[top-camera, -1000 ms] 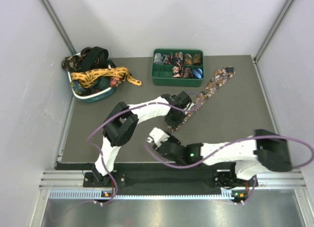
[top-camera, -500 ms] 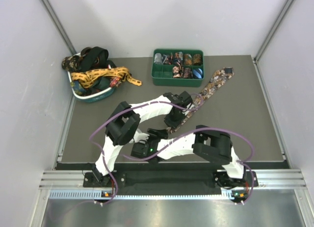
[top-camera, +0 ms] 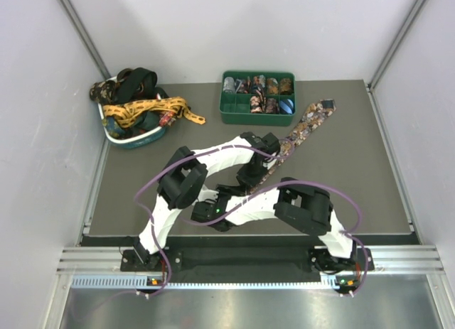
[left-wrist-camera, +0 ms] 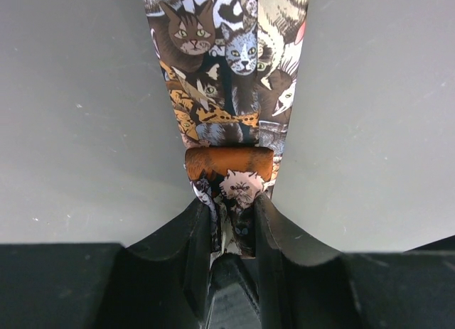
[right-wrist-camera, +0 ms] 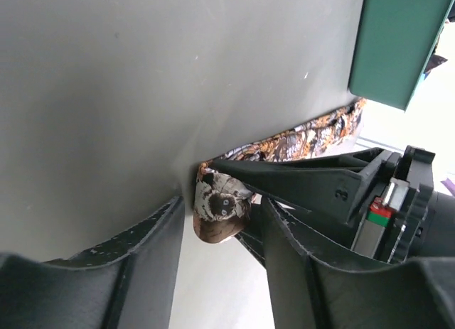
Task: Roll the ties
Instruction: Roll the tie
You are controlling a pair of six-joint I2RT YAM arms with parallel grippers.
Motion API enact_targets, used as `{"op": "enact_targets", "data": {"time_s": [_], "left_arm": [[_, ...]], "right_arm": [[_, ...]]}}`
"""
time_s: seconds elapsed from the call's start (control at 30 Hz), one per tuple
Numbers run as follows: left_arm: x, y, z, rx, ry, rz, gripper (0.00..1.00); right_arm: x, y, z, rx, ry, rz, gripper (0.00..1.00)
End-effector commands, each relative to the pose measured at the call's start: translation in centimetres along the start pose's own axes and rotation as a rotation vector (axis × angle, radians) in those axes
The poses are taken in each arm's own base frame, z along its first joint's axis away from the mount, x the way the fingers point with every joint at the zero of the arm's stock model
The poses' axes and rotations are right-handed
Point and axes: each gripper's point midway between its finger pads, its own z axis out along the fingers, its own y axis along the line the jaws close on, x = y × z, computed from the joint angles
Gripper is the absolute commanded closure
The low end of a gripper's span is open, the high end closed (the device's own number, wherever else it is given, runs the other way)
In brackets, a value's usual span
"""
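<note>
A brown cat-patterned tie (top-camera: 302,128) lies diagonally on the grey table, its wide end near the back right. My left gripper (top-camera: 251,174) is shut on its narrow end. In the left wrist view the tie (left-wrist-camera: 227,73) runs away from my left gripper (left-wrist-camera: 233,205), with a short fold of it pinched between the fingers. My right gripper (top-camera: 229,195) sits just in front of the left one. It is open (right-wrist-camera: 222,205), and the folded tie end (right-wrist-camera: 220,208) hangs between its fingers without touching them. The left gripper's fingers (right-wrist-camera: 320,187) show beside it.
A green compartment tray (top-camera: 256,118) with several rolled ties stands at the back centre. A basket (top-camera: 135,141) at the back left holds loose ties, among them a gold one (top-camera: 149,109) and a black one (top-camera: 138,79). Purple cables loop over both arms.
My right arm has folded and swung left, bringing its open gripper up to the tie end held by the left gripper. The left gripper and the tie have shifted only slightly.
</note>
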Motion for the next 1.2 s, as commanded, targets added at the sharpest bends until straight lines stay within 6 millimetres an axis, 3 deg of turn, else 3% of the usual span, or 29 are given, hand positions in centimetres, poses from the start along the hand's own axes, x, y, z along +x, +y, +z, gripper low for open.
{"op": "enact_targets", "data": {"time_s": [0.0, 0.33, 0.43, 0.5, 0.67, 0.73, 0.93, 0.97, 1.0, 1.03, 1.07, 1.1, 1.13, 1.17], "left_arm": [[4.0, -0.2, -0.7, -0.008, 0.191, -0.005, 0.69], [3.6, -0.3, -1.5, -0.010, 0.209, 0.005, 0.69], [3.5, -0.3, -1.7, -0.006, 0.206, 0.008, 0.69], [3.4, -0.3, -1.7, -0.004, 0.205, 0.011, 0.69], [2.8, -0.5, -1.6, 0.003, 0.184, 0.012, 0.65], [2.0, -0.6, -2.0, 0.008, 0.150, 0.014, 0.61], [-1.9, -1.1, -4.5, 0.025, -0.010, -0.010, 0.29], [-2.6, -1.1, -5.2, 0.029, -0.044, -0.021, 0.12], [-3.2, -0.6, -5.9, 0.023, -0.076, -0.038, 0.07], [-4.1, -0.3, -6.5, 0.025, -0.125, -0.061, 0.06], [-4.8, 0.1, -8.4, 0.030, -0.193, -0.080, 0.05], [-4.6, 1.3, -8.6, 0.021, -0.210, -0.117, 0.04], [-6.1, 1.8, -9.5, 0.033, -0.299, -0.141, 0.04], [-6.5, 2.3, -12.0, 0.042, -0.384, -0.173, 0.03]], "right_arm": [[0.4, 0.8, 1.1, -0.049, 0.046, -0.034, 0.53], [2.1, 2.5, 3.0, -0.095, 0.147, -0.073, 0.57], [2.6, 2.6, 3.6, -0.092, 0.168, -0.079, 0.67], [2.6, 2.7, 3.7, -0.091, 0.176, -0.070, 0.81], [2.1, 2.2, 3.2, -0.076, 0.166, -0.031, 0.91], [1.8, 2.1, 2.9, -0.072, 0.160, -0.025, 0.93], [1.0, 1.9, 2.4, -0.055, 0.131, 0.014, 0.96], [0.9, 1.9, 2.3, -0.055, 0.125, 0.019, 0.96], [0.8, 1.8, 2.1, -0.065, 0.116, 0.032, 0.96], [0.7, 1.9, 2.1, -0.071, 0.106, 0.044, 0.96], [0.5, 1.5, 1.8, -0.078, 0.090, 0.064, 0.96], [0.8, 1.7, 1.6, -0.093, 0.084, 0.064, 0.96], [0.7, 1.5, 1.5, -0.096, 0.073, 0.078, 0.96], [0.2, 1.4, 1.4, -0.103, 0.046, 0.109, 0.96]]}}
